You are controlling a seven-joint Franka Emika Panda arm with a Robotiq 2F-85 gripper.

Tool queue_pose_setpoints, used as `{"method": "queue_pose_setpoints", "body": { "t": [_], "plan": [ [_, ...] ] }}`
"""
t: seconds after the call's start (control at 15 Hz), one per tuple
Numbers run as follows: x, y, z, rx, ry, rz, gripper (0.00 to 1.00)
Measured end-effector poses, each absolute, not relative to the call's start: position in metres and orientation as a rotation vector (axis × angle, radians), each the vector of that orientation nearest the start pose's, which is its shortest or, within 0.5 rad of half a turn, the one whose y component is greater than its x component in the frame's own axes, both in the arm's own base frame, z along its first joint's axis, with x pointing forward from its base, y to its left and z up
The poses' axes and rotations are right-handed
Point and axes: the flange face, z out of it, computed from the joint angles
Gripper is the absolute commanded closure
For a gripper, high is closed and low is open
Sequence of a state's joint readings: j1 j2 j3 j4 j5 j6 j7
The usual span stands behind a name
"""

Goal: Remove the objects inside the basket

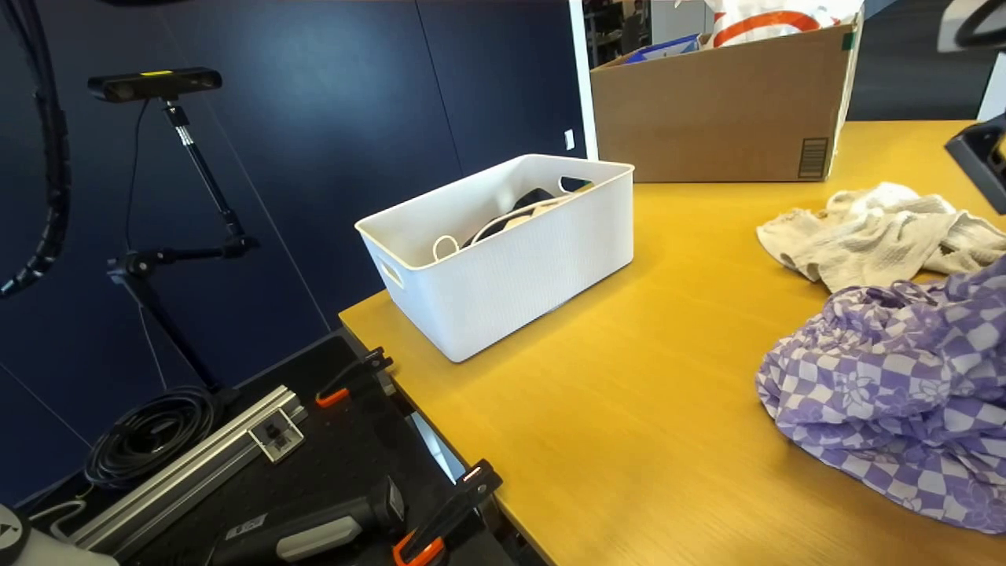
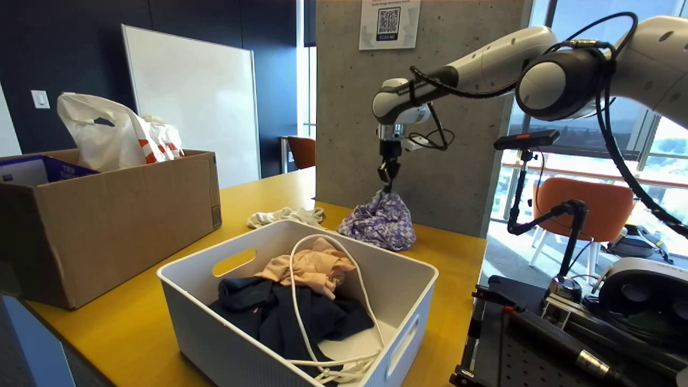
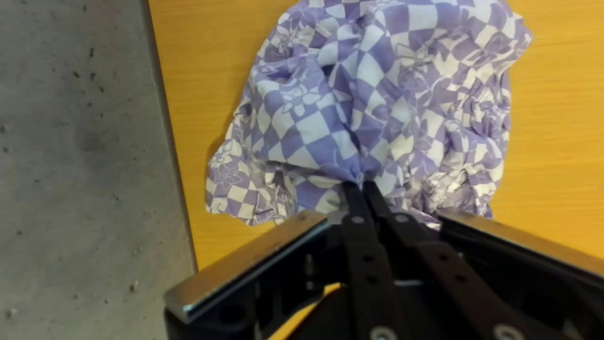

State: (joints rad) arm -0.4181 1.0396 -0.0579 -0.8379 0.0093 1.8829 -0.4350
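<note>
Cream-white cloth (image 1: 884, 236) and brown cardboard box (image 1: 719, 114) on the yellow table (image 1: 652, 377), whiteboard (image 2: 196, 105) and concrete pillar (image 2: 462, 166) behind.

In an exterior view, the arm (image 2: 500, 62) was bent at its elbow joint (image 2: 570, 83) & sloped down to the wrist (image 2: 395, 105), w/ the tool (image 2: 388, 186) hanging below, approx. vert. In the wrist view, its two fingers (image 3: 359, 238) were pinched tog., w/ only a v. narrow gap.

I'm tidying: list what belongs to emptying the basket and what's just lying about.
Job:
white plastic basket
lilac checked garment, in the gripper
navy garment
peach garment
white cord, presumably

Lying about:
cream cloth
cardboard box
plastic bag
VR headset
</note>
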Motion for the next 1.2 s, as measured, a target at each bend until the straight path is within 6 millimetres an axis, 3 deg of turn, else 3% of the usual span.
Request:
{"method": "queue_pose_setpoints", "body": {
  "t": [0.13, 0.2, 0.47, 0.73, 0.93, 1.2],
  "plan": [
    [0.725, -0.322, 0.271, -3.178, 0.000, 0.027, 0.99],
    [0.730, -0.309, 0.268, -3.177, -0.013, 0.032, 0.74],
    [0.742, -0.271, 0.254, -3.169, -0.046, 0.069, 0.52],
    [0.744, -0.261, 0.251, -3.183, -0.043, 0.094, 0.22],
    [0.749, -0.250, 0.285, -3.214, -0.070, 0.066, 0.01],
    [0.759, -0.199, 0.378, -3.263, -0.204, -0.042, 0.00]
  ]
}}
